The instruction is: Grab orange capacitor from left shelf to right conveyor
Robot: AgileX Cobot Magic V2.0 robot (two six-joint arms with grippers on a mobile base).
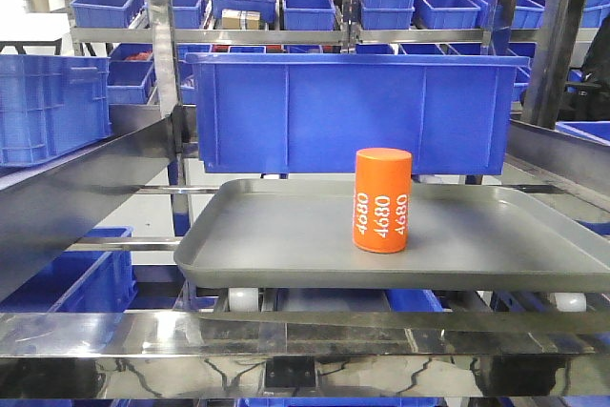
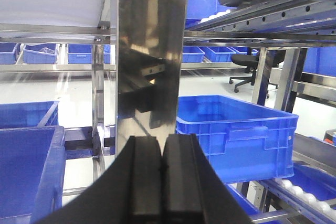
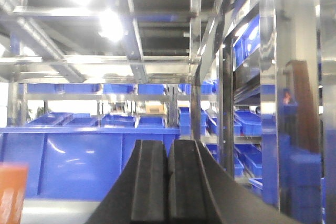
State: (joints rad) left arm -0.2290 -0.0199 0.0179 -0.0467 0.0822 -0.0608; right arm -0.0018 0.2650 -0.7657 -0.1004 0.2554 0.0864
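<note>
The orange capacitor (image 1: 382, 200) stands upright on the wide grey tray (image 1: 286, 245) of the steel-framed left shelf (image 1: 286, 340), near the tray's middle, with white "4680" on its side. It also shows as a blurred orange shape at the left edge of the right wrist view (image 3: 11, 192). My left gripper (image 2: 162, 153) is shut and empty, facing a shiny steel post (image 2: 152, 51). My right gripper (image 3: 167, 153) is shut and empty, to the right of the capacitor. Neither gripper shows in the front view. The right conveyor is out of view.
A large blue bin (image 1: 357, 107) stands right behind the tray. More blue bins (image 1: 43, 107) fill the racks at left and behind. A blue bin (image 2: 236, 135) sits right of the left gripper. Steel uprights (image 3: 226, 93) stand right of the right gripper.
</note>
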